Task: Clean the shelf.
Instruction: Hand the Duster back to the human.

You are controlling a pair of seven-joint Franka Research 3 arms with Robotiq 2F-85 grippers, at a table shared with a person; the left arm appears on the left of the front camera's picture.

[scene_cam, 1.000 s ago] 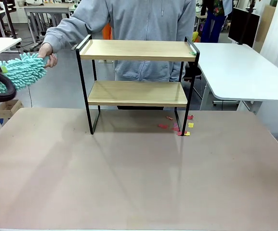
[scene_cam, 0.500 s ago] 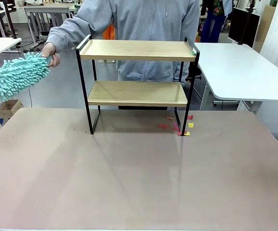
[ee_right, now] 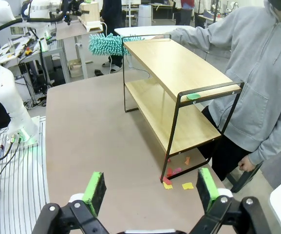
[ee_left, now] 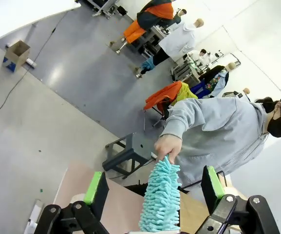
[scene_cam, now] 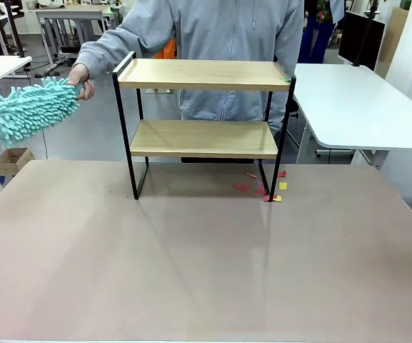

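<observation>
Gaping left tool clear of duster; right tool open, empty.

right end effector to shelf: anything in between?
Mostly bare tabletop between the right end effector and the shelf; in the right wrist view, a few coloured paper scraps lie by its near leg.

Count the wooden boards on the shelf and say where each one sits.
2. The upper board lies across the top of the shelf's black frame, with a small green scrap at one end. The lower board sits midway down, above the table.
</observation>
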